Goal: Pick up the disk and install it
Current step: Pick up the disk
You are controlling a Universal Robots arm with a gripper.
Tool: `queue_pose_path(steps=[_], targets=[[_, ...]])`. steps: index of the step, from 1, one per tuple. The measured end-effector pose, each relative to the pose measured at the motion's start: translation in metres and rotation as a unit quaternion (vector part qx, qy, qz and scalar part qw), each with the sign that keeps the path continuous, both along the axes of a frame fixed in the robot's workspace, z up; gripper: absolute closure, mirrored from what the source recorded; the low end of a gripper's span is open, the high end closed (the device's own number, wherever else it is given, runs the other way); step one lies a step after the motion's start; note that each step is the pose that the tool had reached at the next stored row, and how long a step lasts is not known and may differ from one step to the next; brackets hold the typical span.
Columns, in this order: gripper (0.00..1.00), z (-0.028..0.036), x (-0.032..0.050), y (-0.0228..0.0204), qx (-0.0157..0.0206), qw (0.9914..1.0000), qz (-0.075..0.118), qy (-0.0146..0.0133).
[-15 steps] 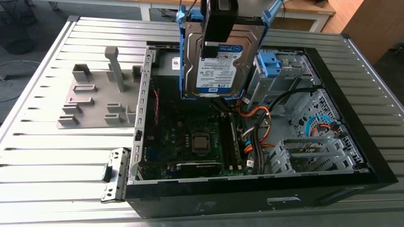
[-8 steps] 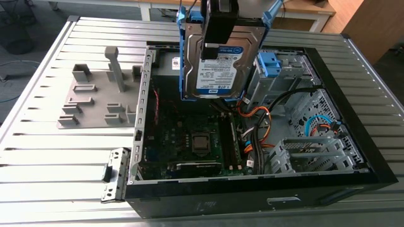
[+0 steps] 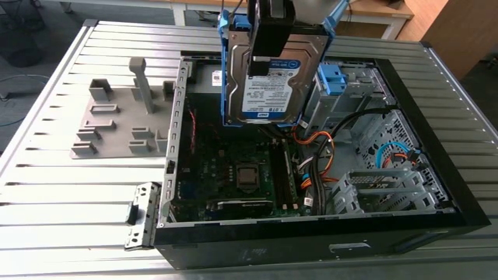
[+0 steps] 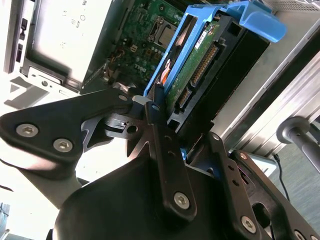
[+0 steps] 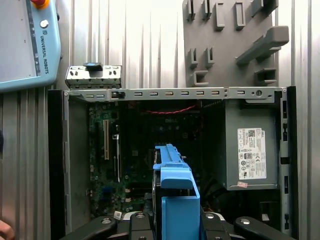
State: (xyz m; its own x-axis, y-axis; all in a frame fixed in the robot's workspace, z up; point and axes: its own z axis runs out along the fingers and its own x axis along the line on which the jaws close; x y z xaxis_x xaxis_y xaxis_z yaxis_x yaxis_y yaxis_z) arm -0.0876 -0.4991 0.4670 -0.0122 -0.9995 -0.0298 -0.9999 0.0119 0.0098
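On a ribbed metal table (image 3: 62, 192) lies an open black computer case (image 3: 311, 240), a grey fixture plate (image 3: 116, 125) at the exterior view's left. The gripper (image 3: 269, 51) is clamped on the disk (image 3: 274, 87), upright above the motherboard (image 3: 233, 166) and orange cables (image 3: 321, 139).

Matte black tool (image 4: 182, 127), angular black linkage plates (image 4: 55, 125), silver socket-head screws (image 4: 181, 200)
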Motion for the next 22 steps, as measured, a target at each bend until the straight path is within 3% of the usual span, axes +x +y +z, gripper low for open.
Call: queue_pose_path(steps=[22], targets=[[0.64, 0.0000, 0.0000, -0.0110, 0.0000, 1.00000, 0.000, 0.0000]])
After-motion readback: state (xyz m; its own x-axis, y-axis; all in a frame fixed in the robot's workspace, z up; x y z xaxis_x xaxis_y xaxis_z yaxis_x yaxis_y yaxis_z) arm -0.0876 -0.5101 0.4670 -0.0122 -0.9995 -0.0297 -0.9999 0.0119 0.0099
